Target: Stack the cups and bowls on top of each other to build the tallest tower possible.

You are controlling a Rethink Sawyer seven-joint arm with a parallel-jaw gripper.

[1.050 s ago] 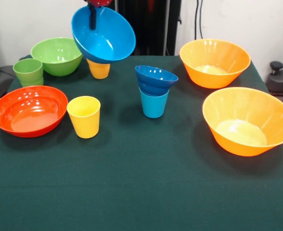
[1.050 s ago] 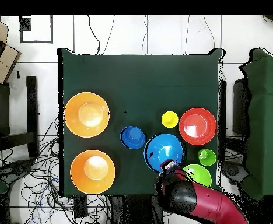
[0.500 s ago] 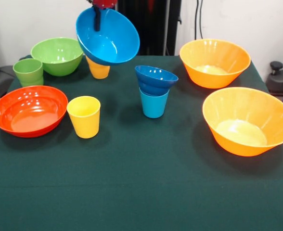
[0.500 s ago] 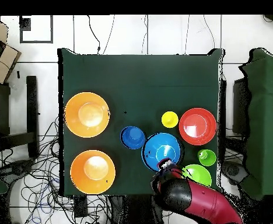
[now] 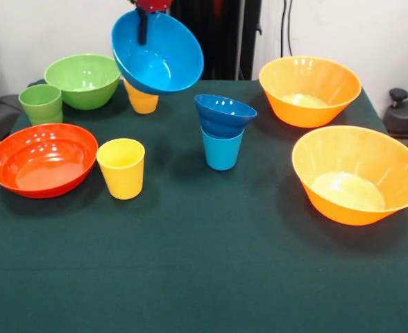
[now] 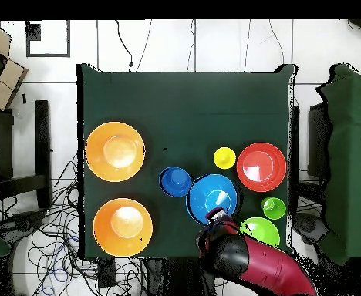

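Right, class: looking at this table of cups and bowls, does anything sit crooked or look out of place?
Yes. The medium light blue bowl hangs in the air, steeply tilted, gripped at its rim by the gripper. The small dark blue bowl sits slightly askew on the light blue cup. Everything else stands upright on the table; nothing is spilled.

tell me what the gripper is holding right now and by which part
The gripper holds the medium light blue bowl by its far rim, one finger reaching down inside the bowl. The bowl hangs tilted in the air, above an orange cup.
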